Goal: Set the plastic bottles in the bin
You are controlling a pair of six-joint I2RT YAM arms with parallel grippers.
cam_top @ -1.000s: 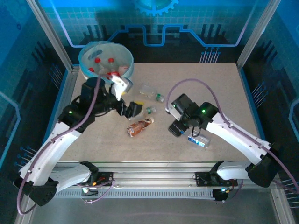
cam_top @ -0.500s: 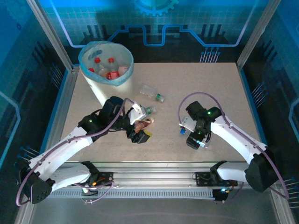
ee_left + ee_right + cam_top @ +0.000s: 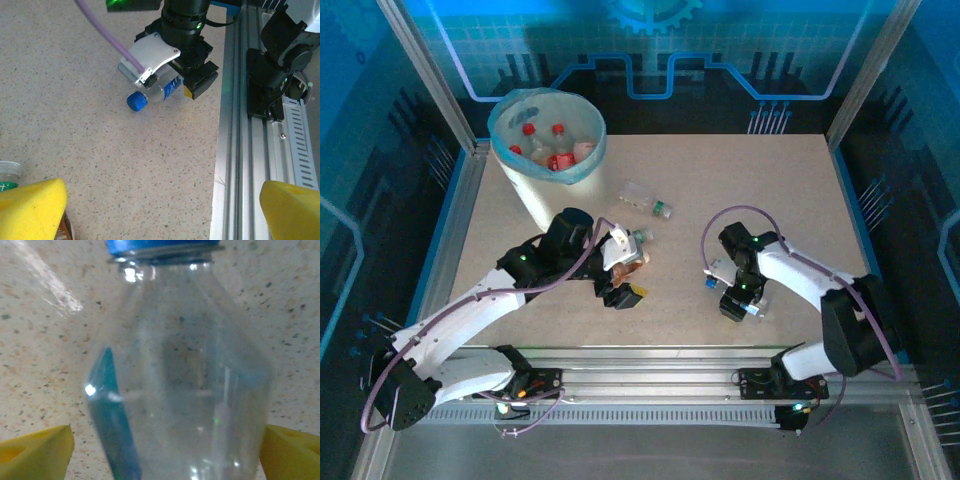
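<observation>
Bright, even, bluish light, soft shadows; the clear bottle (image 3: 175, 380) close up is blurred, glinting.

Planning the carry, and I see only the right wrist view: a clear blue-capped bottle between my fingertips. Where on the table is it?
Observer: The blue-capped bottle lies on its side near the front edge of the table, right of centre.
Operator: Where's the bin?
Observer: The bin stands at the far left corner, red-capped bottles inside.
Operator: And the left gripper?
Observer: The left gripper is open, by a brown bottle near the table's middle.
</observation>
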